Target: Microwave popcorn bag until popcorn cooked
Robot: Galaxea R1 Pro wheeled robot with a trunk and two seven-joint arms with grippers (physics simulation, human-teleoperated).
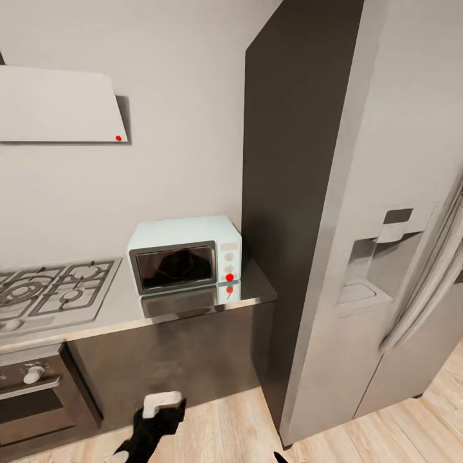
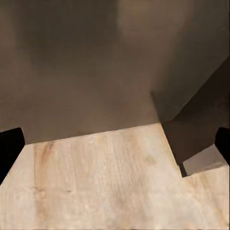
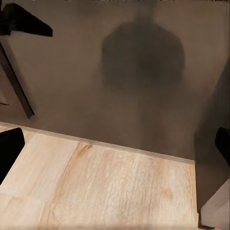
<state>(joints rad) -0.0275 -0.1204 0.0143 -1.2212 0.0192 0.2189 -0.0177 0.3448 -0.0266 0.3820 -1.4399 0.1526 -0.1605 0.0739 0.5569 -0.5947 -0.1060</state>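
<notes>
The pale mint-white microwave point(image 1: 183, 254) stands with its dark glass door shut on the grey countertop point(image 1: 254, 290), between the hob and the fridge. Its side panel carries knobs, the lowest marked red. The popcorn bag and the popcorn are out of view. My left arm point(image 1: 156, 418) hangs low in front of the cabinet under the microwave. In the left wrist view, my left gripper point(image 2: 115, 148) is open over the wooden floor with nothing between its fingers point(image 2: 9, 148). My right gripper point(image 3: 115, 151) is open too, facing the dark cabinet front above the floor.
The steel gas hob point(image 1: 54, 289) lies left of the microwave, with the built-in oven point(image 1: 32, 392) below and the flat white hood point(image 1: 61, 106) above. The tall grey fridge point(image 1: 360, 225) stands at the right. Light wooden floor point(image 1: 218, 431) lies before the cabinets.
</notes>
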